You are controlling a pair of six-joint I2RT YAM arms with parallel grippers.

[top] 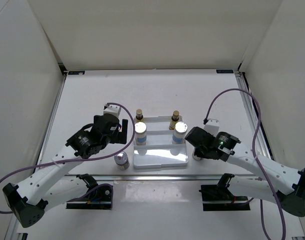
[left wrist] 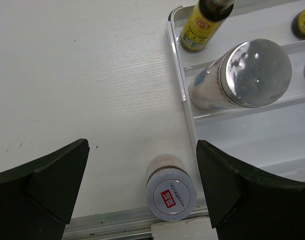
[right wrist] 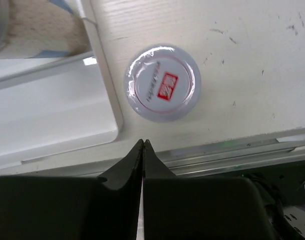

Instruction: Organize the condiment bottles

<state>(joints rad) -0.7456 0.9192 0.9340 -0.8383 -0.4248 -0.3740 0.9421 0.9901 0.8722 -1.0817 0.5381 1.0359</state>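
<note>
A white stepped tray point(top: 160, 159) holds two dark-amber bottles point(top: 139, 115) point(top: 175, 117) on its back step and two white silver-lidded bottles point(top: 140, 131) point(top: 180, 129) on the middle step. One short jar point(top: 121, 160) stands on the table just left of the tray. My left gripper point(top: 124, 127) hangs open and empty above it; in the left wrist view the jar point(left wrist: 171, 194) stands between the wide-open jaws of the gripper point(left wrist: 142, 150). The other short jar point(right wrist: 163, 83) stands right of the tray point(right wrist: 52, 115). My right gripper point(right wrist: 143, 142) is shut and empty just short of it.
The metal rail of the table's near edge point(right wrist: 232, 150) runs just in front of the right jar, and also in front of the left jar point(left wrist: 112, 220). The tray's front step point(top: 160, 150) is bare. White walls enclose the table on three sides.
</note>
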